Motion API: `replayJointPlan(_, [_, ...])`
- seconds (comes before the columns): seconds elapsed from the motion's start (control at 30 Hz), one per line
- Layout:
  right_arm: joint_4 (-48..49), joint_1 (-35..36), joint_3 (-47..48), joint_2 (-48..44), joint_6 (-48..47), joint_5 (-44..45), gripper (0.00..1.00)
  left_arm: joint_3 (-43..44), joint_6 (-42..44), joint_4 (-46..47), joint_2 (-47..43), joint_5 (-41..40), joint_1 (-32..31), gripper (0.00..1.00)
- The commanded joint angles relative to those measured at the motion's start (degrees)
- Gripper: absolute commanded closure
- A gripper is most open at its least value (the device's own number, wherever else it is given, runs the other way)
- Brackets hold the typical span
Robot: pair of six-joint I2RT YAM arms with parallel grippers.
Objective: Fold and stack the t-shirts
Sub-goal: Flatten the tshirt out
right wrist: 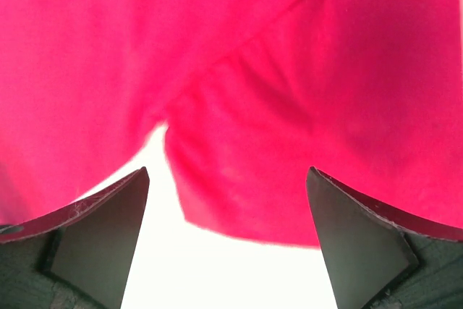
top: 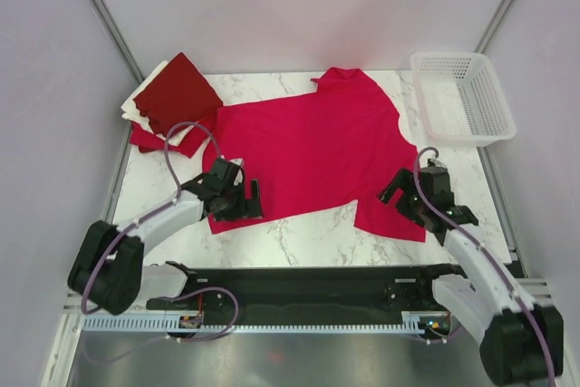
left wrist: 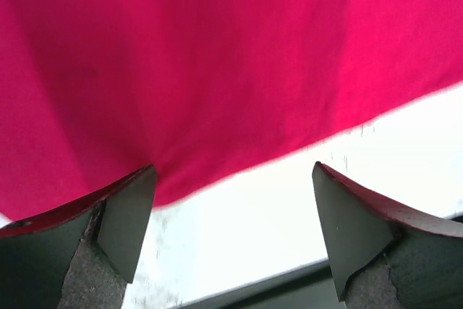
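A bright crimson t-shirt [top: 308, 147] lies spread flat across the middle of the marble table. My left gripper [top: 237, 198] is open at its near left hem corner; in the left wrist view the hem edge [left wrist: 239, 157] runs just beyond the open fingertips [left wrist: 134, 208]. My right gripper [top: 403, 198] is open at the near right sleeve [top: 391, 213]; the sleeve [right wrist: 289, 157] lies between and beyond its fingertips [right wrist: 340, 222]. A stack of folded t-shirts [top: 174, 97], dark red on top with cream and red below, sits at the far left.
A white plastic lattice basket [top: 462, 97] stands at the far right corner. The table's near edge and the black arm base rail [top: 308, 287] lie just behind both grippers. Grey walls close in the sides.
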Motion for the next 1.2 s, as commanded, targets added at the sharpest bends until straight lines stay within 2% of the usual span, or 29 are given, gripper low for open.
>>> replayJointPlan(0.0, [-14.4,0.01,0.63,-15.54,3.62,0.61,0.02,-4.98,-2.65,-1.87,-11.61,1.82,-1.18,0.05])
replayJointPlan(0.1, [-22.66,-0.08,1.25,-25.22,5.3,-2.54,0.02,-5.43,-2.65,-1.87,-19.25,1.82,-2.75,0.05])
replayJointPlan(0.2, [-25.93,0.01,2.92,-29.56,6.35,-6.23,0.02,-2.8,-2.65,-1.87,-22.52,1.82,-3.99,0.05])
replayJointPlan(0.23, [-25.59,0.01,3.71,-29.83,6.18,-6.85,0.02,0.43,-2.65,-1.78,-22.88,1.82,-3.99,0.05])
replayJointPlan(0.27, [-24.98,0.01,5.98,-29.84,5.66,-6.51,0.02,2.29,-11.26,-18.49,-22.97,5.99,-3.99,0.04])
replayJointPlan(0.37, [-19.19,0.1,10.98,-25.64,1.88,-3.27,0.02,8.36,-6.26,-20.68,-21.58,-0.87,-3.99,0.0])
replayJointPlan(0.47, [-10.85,0.1,16.26,-14.84,-0.75,-2.55,0.02,11.62,-3.62,-18.05,-14.91,-4.33,-3.99,0.0])
replayJointPlan(0.5, [-5.16,0.1,17.24,-8.28,-1.29,-2.29,0.02,12.06,-3.26,-13.78,-12.54,-3.9,-3.99,0.01])
replayJointPlan(0.57, [0.58,0.36,21.35,-0.78,-2.43,-2.37,0.04,13.82,-3.61,-10.06,-6.49,-3.72,-3.99,0.01])
replayJointPlan(0.6, [5.57,0.36,23.03,7.43,-2.96,-3.33,0.05,14.52,-3.61,-8.13,-4.62,-4.15,-3.9,0.01])
replayJointPlan(0.67, [9.64,0.45,29.25,16.26,-4.1,-5.79,0.1,17.94,-3.61,-5.57,1.33,-4.95,-3.38,0.01])
replayJointPlan(0.7, [12.1,0.45,31.46,24.92,-4.8,-7.11,0.11,19.08,-3.35,-4.69,3.11,-4.95,-3.12,0.01])
replayJointPlan(0.8, [13.26,0.1,40.08,39.7,-6.21,-10.28,0.14,23.13,-2.3,-2.49,12.49,-5.84,-1.45,0.01])
replayJointPlan(0.9, [14.31,-0.69,43.87,48.96,-6.48,-10.02,0.15,26.3,-1.68,-1.7,19.53,-4.08,-0.57,0.02])
replayJointPlan(1.0, [15.28,-2.01,43.18,52.94,-5.08,-9.76,0.15,26.57,-1.33,-0.73,22.81,-3.54,-0.39,0.03])
replayJointPlan(1.17, [16.25,-3.5,33.79,50.6,-3.58,-4.24,0.12,25.77,-0.1,-0.2,23.61,-3.72,0.05,0.03])
